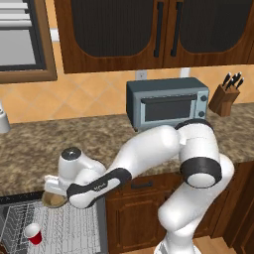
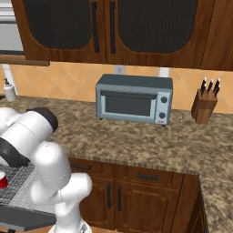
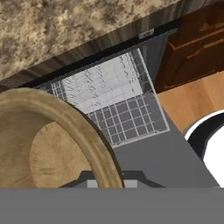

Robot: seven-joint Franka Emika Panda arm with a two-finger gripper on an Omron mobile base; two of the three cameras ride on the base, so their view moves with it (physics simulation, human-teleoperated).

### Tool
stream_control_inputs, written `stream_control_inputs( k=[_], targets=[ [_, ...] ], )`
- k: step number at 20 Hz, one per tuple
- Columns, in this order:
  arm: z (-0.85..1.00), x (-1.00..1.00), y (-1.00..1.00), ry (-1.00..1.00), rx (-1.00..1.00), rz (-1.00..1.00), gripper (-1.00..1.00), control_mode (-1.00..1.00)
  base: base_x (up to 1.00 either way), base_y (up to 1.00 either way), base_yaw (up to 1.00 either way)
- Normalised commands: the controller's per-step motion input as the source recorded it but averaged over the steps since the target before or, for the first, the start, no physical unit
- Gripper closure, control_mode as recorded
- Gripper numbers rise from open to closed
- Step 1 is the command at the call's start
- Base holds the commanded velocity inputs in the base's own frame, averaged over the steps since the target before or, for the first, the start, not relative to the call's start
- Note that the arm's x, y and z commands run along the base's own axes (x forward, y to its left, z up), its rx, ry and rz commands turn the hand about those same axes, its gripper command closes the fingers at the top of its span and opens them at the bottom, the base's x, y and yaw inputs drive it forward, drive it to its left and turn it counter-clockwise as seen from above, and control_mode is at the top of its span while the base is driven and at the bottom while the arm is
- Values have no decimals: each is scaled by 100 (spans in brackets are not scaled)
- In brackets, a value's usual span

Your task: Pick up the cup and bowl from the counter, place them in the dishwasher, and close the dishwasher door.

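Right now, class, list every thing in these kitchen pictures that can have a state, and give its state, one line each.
Dishwasher door: open, folded down.
Red cup: standing upright on the dishwasher rack.
Wooden bowl: held by its rim above the rack.
Gripper: shut on the wooden bowl.
Toaster oven: door shut.
Upper cabinet doors: shut.

The counter and toaster oven are seen forward-down from behind the arm, at 7 and 5 o'clock. The bowl is viewed close-up, hand camera facing down into the dishwasher.
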Motion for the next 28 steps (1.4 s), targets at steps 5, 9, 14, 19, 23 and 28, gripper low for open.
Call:
stream_control_inputs(
  k=[5,9,14,19,23,28],
  targets=[
    [0,-20,-14,5,0,1,100,-100,0,0,0],
    [-7,-11,-11,0,0,1,100,-100,0,0,0],
    [-38,-21,-3,0,0,0,100,-100,0,0,0],
    [-51,-12,0,0,0,0,100,-100,0,0,0],
    [-46,-10,0,0,0,0,100,-100,0,0,0],
    [-54,-15,0,0,0,0,100,-100,0,0,0]
  ],
)
